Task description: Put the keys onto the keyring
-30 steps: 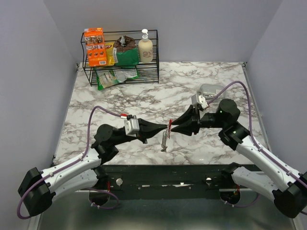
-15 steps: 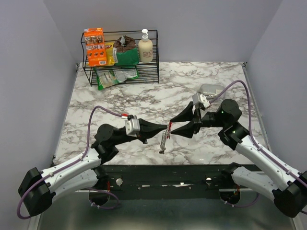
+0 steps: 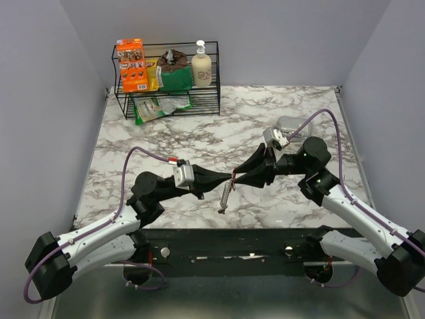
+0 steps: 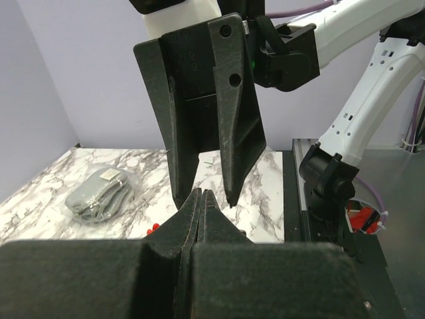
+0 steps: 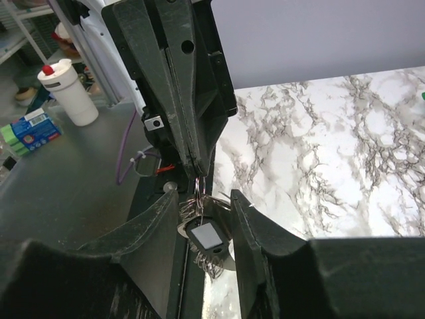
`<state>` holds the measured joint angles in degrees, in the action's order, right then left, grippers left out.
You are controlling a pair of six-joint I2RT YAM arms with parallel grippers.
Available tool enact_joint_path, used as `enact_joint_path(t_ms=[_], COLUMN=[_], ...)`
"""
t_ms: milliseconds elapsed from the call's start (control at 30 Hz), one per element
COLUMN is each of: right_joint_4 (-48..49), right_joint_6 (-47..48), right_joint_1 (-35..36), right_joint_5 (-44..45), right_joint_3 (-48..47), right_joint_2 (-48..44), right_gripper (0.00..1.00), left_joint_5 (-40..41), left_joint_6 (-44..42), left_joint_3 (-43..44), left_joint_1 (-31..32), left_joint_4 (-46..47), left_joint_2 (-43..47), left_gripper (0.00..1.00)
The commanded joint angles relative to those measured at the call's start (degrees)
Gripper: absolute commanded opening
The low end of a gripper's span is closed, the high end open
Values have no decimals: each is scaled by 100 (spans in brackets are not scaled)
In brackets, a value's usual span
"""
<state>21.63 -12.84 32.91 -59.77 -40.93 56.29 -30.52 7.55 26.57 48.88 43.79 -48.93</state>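
Note:
The keyring (image 3: pixel 227 193) hangs off the table from my left gripper (image 3: pixel 232 178), a red bit at its top and a grey ridged part below. My left gripper (image 4: pixel 201 194) is shut on the wire loop (image 5: pixel 198 183) at its end. In the right wrist view a small black key-like piece (image 5: pixel 206 238) with a grey face hangs among wire loops under those tips. My right gripper (image 5: pixel 204 195) is open, one finger on each side of the hanging bunch, not touching it. It meets the left tips in the top view (image 3: pixel 238 177).
A wire rack (image 3: pixel 167 100) with an orange box, bags and a soap bottle stands at the back left. A grey packet (image 3: pixel 290 123) lies behind my right arm, also in the left wrist view (image 4: pixel 99 193). The table's near edge (image 3: pixel 219 228) runs just below the hanging piece.
My right gripper has opened and closed in on the left tips, so its fingers now flank the hanging bunch. The keyring's lower end has swung slightly left. The left gripper stays shut.

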Motion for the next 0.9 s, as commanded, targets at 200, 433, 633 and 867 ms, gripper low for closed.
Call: enact_joint_path(t_ms=[200,433,633,867], right_joint_4=[193,-26,-500,-870], right_joint_6=[-87,36,326,545], right_joint_1=[58,67,58,58], right_joint_5=[-281,-132,0,97], right_joint_3=[-12,-38,-196,-327], right_joint_2=[250,180,75,75], right_gripper=[16,0,0,0], left_joint_5=[-85,-94,-138,-50], left_joint_6=[9,-43,-298,-728], left_joint_3=[129,173,358,717], left_joint_1=[34,34,34,34], left_joint_4=[288,-19,-968,-2258], left_joint_2=[-12,59,252,577], left_gripper=[0,0,0,30])
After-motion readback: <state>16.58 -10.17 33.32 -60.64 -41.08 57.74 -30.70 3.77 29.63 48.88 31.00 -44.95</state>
